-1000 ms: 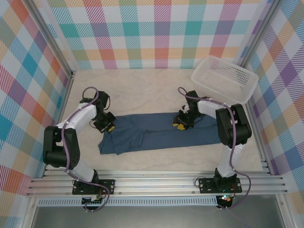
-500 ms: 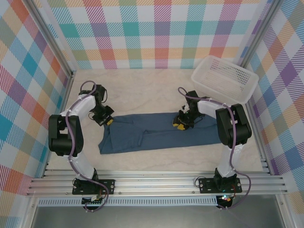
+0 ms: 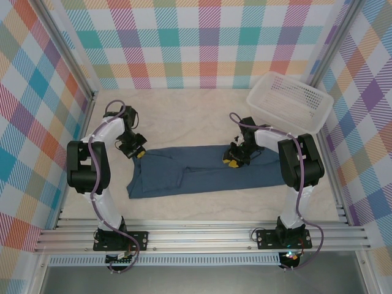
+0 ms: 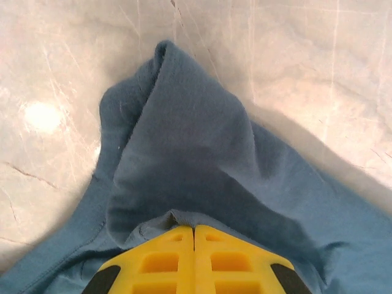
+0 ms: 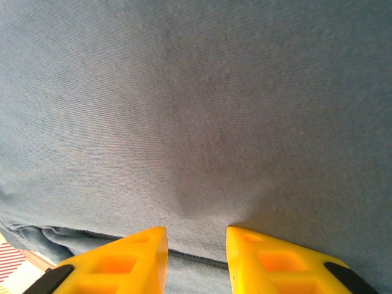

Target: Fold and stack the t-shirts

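Denim-blue cloth runs as a long, narrow strip across the middle of the frame in the top view: the t-shirt [image 3: 202,173] lies flat on the pale marbled desk [image 3: 196,119], its left end lower than its right.

The left end effector [image 3: 138,153] sits at the strip's upper left corner. In the left wrist view [image 4: 194,228] its yellow fingers are pressed together, with a bunched ridge of the shirt [image 4: 196,153] caught between them and lifted slightly off the desk.

The right end effector [image 3: 233,160] rests on the right half of the strip. In the right wrist view [image 5: 196,233] its fingers stand partway apart, with their tips sunk into the fabric [image 5: 196,110]. The cloth lies flat at the gap, where no fold is gripped.

A white mesh basket [image 3: 282,117] stands at the upper right, apart from the shirt.
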`<move>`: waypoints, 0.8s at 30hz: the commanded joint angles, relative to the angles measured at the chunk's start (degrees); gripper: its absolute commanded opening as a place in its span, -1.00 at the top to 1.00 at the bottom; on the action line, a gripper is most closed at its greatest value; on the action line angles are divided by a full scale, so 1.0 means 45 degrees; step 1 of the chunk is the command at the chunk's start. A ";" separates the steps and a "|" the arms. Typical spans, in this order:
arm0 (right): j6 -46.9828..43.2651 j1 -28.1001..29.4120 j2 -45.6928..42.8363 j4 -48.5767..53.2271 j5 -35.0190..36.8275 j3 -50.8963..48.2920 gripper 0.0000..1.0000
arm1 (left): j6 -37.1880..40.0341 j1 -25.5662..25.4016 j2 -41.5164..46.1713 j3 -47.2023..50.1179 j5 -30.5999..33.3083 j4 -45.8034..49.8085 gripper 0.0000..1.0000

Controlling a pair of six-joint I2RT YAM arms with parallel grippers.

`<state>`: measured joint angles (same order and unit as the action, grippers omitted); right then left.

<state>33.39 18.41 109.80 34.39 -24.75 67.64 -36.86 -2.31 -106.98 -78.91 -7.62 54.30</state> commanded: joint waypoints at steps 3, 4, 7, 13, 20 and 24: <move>-0.0223 0.0126 0.0116 0.0395 0.0182 0.0032 0.36 | 0.0614 0.0255 -0.0806 -0.0589 0.0995 0.0622 0.98; -0.0192 0.0127 -0.0019 0.0296 0.0253 -0.0043 0.36 | 0.0688 0.0258 -0.0917 -0.0670 0.1201 0.0646 0.86; -0.0146 0.0127 -0.0686 -0.0017 0.0542 -0.0334 0.36 | 0.0813 0.0179 -0.0848 -0.0945 0.1993 0.0789 0.59; -0.0491 0.0107 -0.2768 -0.0569 0.1896 -0.1172 0.30 | 0.0334 -0.1009 0.1599 -0.0498 0.2837 0.1164 0.36; -0.0738 -0.1224 -0.3479 -0.1111 0.2302 -0.2024 0.34 | -0.3159 -0.2819 0.2585 0.2426 0.0092 -0.0857 0.49; -0.0949 -0.2335 -0.2762 -0.0282 0.2974 -0.1749 0.37 | -0.4427 -0.2809 0.1836 0.2846 -0.0115 -0.1989 0.51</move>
<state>30.79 10.31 95.07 30.61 -14.41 59.68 -49.84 -15.33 -96.38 -66.98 -5.98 49.82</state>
